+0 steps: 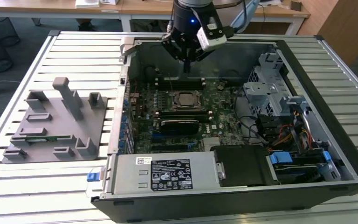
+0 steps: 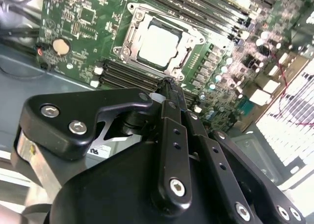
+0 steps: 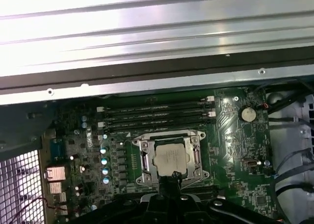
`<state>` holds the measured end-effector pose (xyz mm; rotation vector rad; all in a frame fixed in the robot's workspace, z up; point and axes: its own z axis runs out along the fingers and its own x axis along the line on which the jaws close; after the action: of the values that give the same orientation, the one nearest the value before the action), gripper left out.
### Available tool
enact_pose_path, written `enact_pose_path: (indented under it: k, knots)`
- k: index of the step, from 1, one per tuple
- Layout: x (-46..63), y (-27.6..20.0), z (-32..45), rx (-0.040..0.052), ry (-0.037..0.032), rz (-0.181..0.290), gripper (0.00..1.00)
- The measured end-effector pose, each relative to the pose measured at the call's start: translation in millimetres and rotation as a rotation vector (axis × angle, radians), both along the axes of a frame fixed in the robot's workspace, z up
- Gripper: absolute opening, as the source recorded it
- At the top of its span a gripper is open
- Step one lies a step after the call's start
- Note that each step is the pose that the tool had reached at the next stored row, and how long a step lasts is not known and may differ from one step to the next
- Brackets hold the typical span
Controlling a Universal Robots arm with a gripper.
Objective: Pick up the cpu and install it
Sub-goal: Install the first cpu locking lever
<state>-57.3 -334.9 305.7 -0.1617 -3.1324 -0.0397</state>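
Observation:
The cpu (image 1: 183, 99) (image 2: 158, 43) (image 3: 170, 158), a flat square chip with a shiny silver-grey top, lies inside the metal socket frame (image 2: 128, 37) (image 3: 143, 160) on the green motherboard (image 1: 219, 109) of the open computer case. My gripper (image 1: 186, 70) (image 2: 168, 81) (image 3: 169, 181) hangs above the board on the far side of the socket, over the memory slots (image 1: 179, 83). Its black fingers are pressed together and hold nothing. It is apart from the cpu.
A grey fixture block (image 1: 54, 121) with upright posts stands on the slatted table at the exterior view's left, with a green memory stick (image 1: 42, 138) on it. Case walls (image 1: 124, 70), a power supply (image 1: 166, 173), a drive cage (image 1: 272, 88) and cables (image 1: 285, 135) surround the board.

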Motion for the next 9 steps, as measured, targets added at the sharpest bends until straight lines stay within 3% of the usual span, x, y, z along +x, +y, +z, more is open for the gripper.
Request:
enact_pose_path:
  k: [4,9]
  knots:
    - [-0.3,-0.1,-0.7,-0.0001,0.0000,0.068,0.11]
    - [-12.1,-0.5,-1.6,-0.0001,-0.0004,0.075,0.11]
